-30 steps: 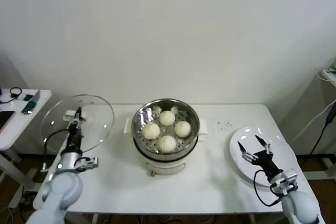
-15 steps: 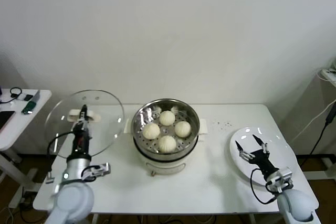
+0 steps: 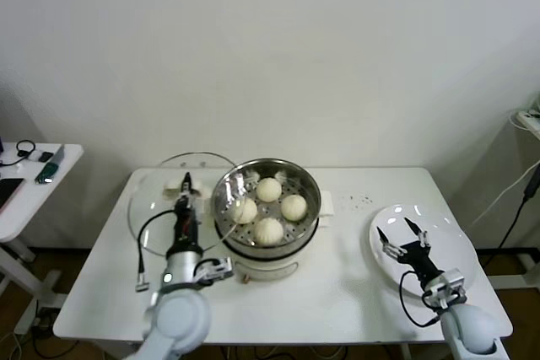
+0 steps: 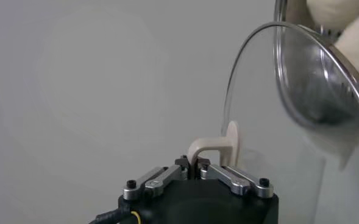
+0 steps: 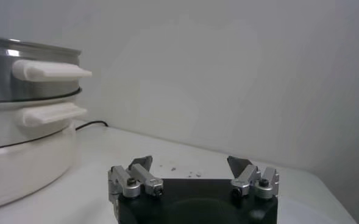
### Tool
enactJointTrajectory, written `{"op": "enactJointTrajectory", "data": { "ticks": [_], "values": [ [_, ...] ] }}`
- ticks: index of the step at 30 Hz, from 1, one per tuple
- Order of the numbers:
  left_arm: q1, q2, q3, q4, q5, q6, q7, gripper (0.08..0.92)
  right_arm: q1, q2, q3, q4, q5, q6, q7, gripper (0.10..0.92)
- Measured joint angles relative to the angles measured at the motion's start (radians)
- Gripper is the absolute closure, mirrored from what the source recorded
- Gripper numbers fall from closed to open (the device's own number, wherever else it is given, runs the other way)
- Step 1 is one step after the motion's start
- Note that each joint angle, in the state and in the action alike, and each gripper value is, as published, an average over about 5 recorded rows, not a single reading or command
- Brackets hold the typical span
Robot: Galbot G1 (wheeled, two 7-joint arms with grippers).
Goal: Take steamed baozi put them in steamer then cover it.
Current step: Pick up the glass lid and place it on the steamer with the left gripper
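Note:
The steamer (image 3: 267, 252) stands mid-table with its steel pot open and several cream-white baozi (image 3: 269, 190) on the perforated tray. My left gripper (image 3: 186, 185) is shut on the cream handle (image 4: 213, 146) of the cover (image 3: 150, 201), a clear glass lid held just left of the pot. The lid's right edge overlaps the steamer's left rim in the head view. In the left wrist view the gripper (image 4: 191, 163) pinches the handle, and the steamer wall (image 4: 313, 91) shows through the glass (image 4: 270, 158). My right gripper (image 3: 403, 233) waits open over the plate, also open in its wrist view (image 5: 191, 163).
A flat white plate (image 3: 447, 250) lies at the table's right end under the right gripper. A few dark specks (image 3: 363, 201) dot the table right of the steamer (image 5: 21, 79). A side table (image 3: 34, 179) with small items stands off to the left.
My left arm has carried the cover to the right, from over the table's left edge to beside the steamer. The right gripper has barely moved.

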State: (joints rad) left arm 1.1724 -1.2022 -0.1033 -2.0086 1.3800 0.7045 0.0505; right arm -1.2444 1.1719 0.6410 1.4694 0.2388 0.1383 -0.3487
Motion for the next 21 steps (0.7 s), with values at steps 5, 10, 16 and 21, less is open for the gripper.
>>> {"op": "enactJointTrajectory", "data": {
  "ticks": [5, 10, 16, 21],
  "values": [
    [-0.077, -0.050, 0.074, 0.046, 0.024, 0.029, 0.044, 0.845, -0.007, 0.001, 0.016, -0.007, -0.006, 0.007, -0.004, 0.203],
    [-0.151, -0.095, 0.135, 0.093, 0.049, 0.033, 0.077, 0.845, -0.018, 0.005, 0.033, -0.016, -0.014, 0.014, -0.006, 0.203],
    [-0.215, -0.145, 0.188, 0.146, 0.075, 0.032, 0.103, 0.845, -0.027, 0.010, 0.057, -0.024, -0.024, 0.021, -0.008, 0.203],
    [-0.236, -0.178, 0.210, 0.183, 0.090, 0.032, 0.120, 0.845, -0.033, 0.012, 0.075, -0.029, -0.027, 0.025, -0.011, 0.203]
  ]
}}
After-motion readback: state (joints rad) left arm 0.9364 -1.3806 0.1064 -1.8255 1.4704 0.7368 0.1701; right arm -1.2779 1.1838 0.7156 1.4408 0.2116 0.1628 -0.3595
